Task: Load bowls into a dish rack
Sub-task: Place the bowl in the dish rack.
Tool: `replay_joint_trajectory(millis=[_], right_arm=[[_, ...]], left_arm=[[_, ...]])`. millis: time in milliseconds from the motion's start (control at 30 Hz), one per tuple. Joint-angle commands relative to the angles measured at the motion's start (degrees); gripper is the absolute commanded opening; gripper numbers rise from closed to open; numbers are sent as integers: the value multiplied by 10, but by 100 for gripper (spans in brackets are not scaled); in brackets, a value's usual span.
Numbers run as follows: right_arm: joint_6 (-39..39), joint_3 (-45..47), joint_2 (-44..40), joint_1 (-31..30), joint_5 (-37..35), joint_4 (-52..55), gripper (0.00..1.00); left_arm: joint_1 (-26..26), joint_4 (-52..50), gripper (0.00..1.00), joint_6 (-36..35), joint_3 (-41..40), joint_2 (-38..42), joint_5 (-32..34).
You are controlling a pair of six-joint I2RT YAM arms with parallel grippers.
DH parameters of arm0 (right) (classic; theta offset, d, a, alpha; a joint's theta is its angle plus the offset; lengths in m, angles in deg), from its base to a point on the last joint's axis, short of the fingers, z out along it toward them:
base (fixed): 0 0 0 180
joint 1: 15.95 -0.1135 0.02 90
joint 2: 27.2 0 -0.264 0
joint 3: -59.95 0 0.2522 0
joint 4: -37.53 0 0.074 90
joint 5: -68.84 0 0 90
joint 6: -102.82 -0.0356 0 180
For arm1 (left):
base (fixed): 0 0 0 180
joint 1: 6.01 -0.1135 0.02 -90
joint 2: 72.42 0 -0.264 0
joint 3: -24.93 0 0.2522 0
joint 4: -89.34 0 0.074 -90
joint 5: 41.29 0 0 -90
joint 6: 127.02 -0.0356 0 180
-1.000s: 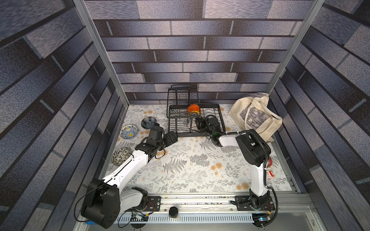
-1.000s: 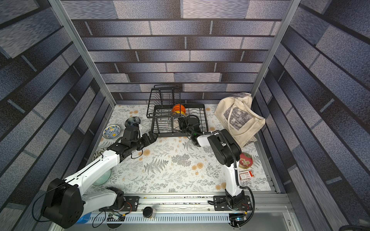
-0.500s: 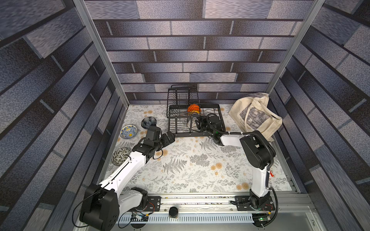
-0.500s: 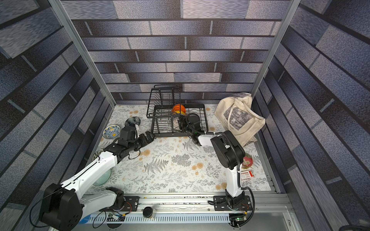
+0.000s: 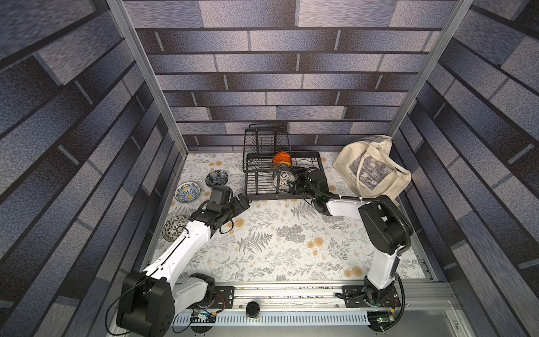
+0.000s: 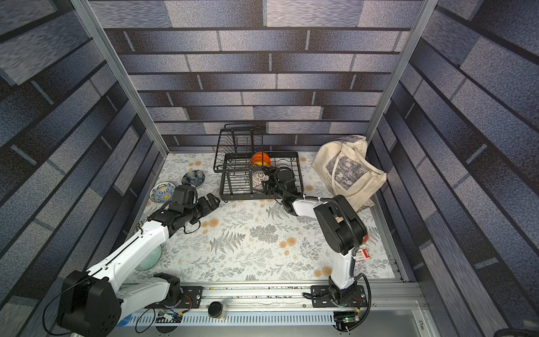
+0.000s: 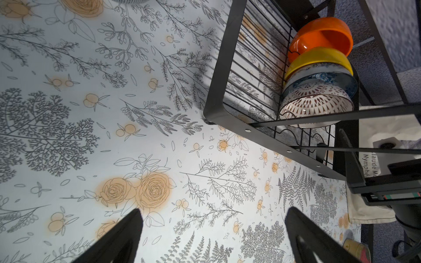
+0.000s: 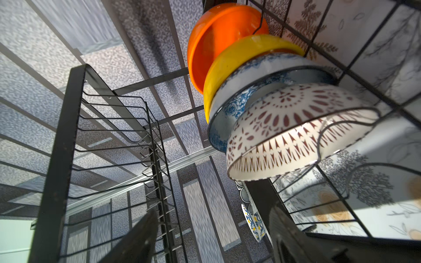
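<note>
Yellow bowl point(image 8: 218, 72) mostly hidden among others in dish rack point(image 5: 274, 198), twelve o'clock. Right gripper point(image 8: 211, 218) parted, empty, near lattice bowl point(image 8: 284, 127); left gripper point(image 7: 214, 210) wide, empty.

We're basically looking at a robot lab cell dressed up homey: printed brick panels point(image 5: 277, 81), aluminium frame posts point(image 5: 148, 78), floral tablecloth point(image 5: 277, 256), metal rail point(image 5: 291, 291) up front.

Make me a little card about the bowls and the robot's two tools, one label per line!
In black wire dish rack: glossy orange bowl, glossy yellow bowl, blue-and-white floral bowl, white bowl with dark lattice
On floral table: dark blue-grey bowl, blue-yellow patterned bowl, dark leafy-patterned bowl
Left tool: open, empty
Right tool: open, empty, by white bowl
</note>
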Motion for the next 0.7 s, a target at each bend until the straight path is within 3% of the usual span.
replay_joint_trajectory(millis=[0,133,400,567,667], right_arm=[[10,25,-39,-1,-4,13,87],[26,58,-77,7,-3,24,99],[115,106,-172,32,9,96,100],[263,64,-241,39,27,213,100],[395,-31,-252,37,62,362,100]], left_arm=[[-6,-41,100,3,24,13,26],[-9,-77,100,-14,43,10,42],[-42,-224,100,-31,121,-19,70],[-80,-311,100,-40,162,-25,86],[-94,-367,100,-41,185,-25,102]])
